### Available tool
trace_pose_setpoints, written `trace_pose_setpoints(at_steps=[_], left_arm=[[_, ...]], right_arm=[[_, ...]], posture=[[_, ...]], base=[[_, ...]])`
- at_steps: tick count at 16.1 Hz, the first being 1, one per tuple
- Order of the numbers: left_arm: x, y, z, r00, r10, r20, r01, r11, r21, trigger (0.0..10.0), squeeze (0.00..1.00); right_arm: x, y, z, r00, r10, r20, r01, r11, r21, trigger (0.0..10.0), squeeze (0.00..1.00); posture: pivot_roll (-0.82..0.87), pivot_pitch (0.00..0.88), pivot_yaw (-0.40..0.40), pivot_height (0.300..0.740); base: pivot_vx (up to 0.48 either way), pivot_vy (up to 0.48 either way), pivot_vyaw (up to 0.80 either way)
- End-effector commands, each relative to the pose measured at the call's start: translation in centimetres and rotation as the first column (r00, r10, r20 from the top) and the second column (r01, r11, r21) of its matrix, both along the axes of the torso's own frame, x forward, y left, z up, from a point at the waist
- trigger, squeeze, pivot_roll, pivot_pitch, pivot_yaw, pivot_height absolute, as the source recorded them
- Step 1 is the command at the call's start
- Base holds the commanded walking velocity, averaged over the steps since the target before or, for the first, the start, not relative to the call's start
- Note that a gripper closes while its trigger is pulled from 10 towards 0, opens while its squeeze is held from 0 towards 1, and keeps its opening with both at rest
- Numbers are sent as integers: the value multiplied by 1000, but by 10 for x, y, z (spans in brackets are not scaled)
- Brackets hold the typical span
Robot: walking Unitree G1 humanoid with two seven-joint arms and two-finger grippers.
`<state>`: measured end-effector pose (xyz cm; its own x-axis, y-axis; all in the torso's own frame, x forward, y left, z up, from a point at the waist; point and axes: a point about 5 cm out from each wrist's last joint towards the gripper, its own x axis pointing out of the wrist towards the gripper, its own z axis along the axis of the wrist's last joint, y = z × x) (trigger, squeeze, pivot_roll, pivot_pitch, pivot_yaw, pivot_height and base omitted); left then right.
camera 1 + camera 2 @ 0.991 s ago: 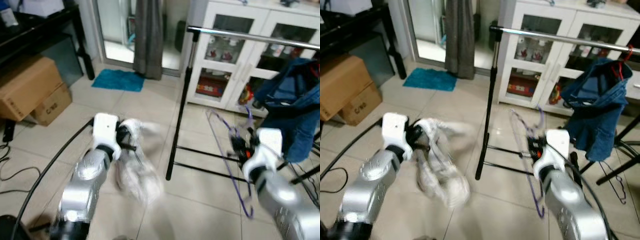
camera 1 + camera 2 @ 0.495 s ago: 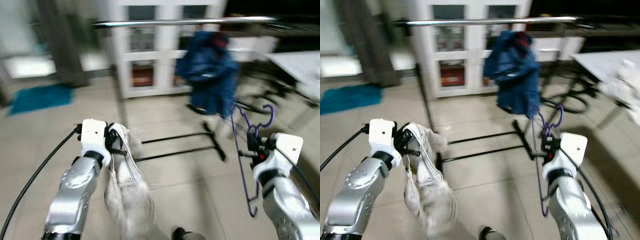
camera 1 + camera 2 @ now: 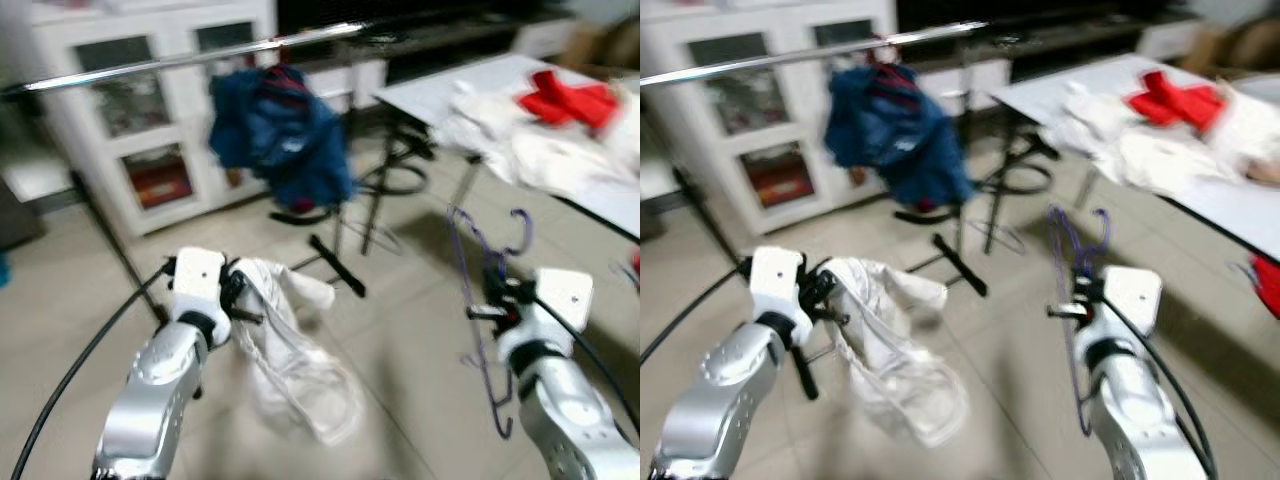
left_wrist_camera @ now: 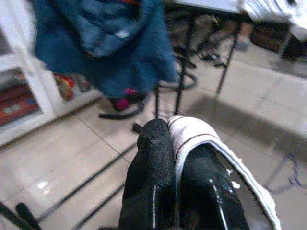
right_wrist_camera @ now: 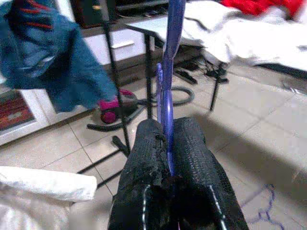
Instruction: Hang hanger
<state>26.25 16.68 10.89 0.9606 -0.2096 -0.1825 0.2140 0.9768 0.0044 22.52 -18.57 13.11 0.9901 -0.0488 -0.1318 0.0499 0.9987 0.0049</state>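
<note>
1. While the head views are blurred, the right gripper [image 3: 497,302] can be made out at about 4 o'clock in the scene, its two black fingers [image 5: 192,148] pressed together on the wire of a purple hanger [image 3: 484,300].
2. That hanger hangs upright from the grip, its hook [image 3: 520,225] rising toward 12 o'clock above the gripper and its lower loop dropping toward 6 o'clock beside the silver forearm.
3. From the right wrist view, the purple wire runs straight up out of the closed fingers, with no gap visible between the pads.
4. At about 8 o'clock, the left gripper [image 3: 237,297] is clamped on a white garment [image 3: 295,360], which sags down and to the right of it over the tiled floor [image 3: 420,350].
5. Seen from the left wrist, a fold of the white cloth with a dark stripe lies pinched between the two black fingers [image 4: 151,163].
6. A chrome clothes rail [image 3: 180,60] crosses the top of the scene from 9 o'clock toward 12 o'clock, well apart from the hanger.
7. A blue denim garment [image 3: 280,135] hangs from that rail at roughly 11 o'clock.
8. Behind the rail stands a white glass-door cabinet [image 3: 130,110].
9. At 2 o'clock, a white table [image 3: 440,90] carries a pile of white clothes [image 3: 530,145] and a red item [image 3: 565,100].
</note>
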Motion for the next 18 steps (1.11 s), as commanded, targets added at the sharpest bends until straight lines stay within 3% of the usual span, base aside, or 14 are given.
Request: trace_pose_setpoints(at_steps=[1,6,14,18], left_arm=[[2,-3,16,998,-2,69,4,1000,-18,10000,0],[5,-10,20,995,-20,96,22,1000,-16,10000,0],[10,-12,20,994,-17,104,21,999,-32,10000,0],[13,-13,22,992,-29,126,28,1000,10,10000,0]], right_arm=[[1,-5,-1,1000,-19,-15,18,1000,-18,10000,0],[4,-14,-3,998,-54,-39,53,998,-28,10000,0],[3,-14,-4,997,-60,-57,58,998,-35,10000,0],[5,-15,-5,996,-63,-60,60,997,-44,10000,0]], posture=[[-101,0,9,740],[-111,0,14,740],[-128,0,27,740],[-121,0,19,740]], base=[[0,0,-800],[0,0,-800],[0,0,-800],[0,0,-800]])
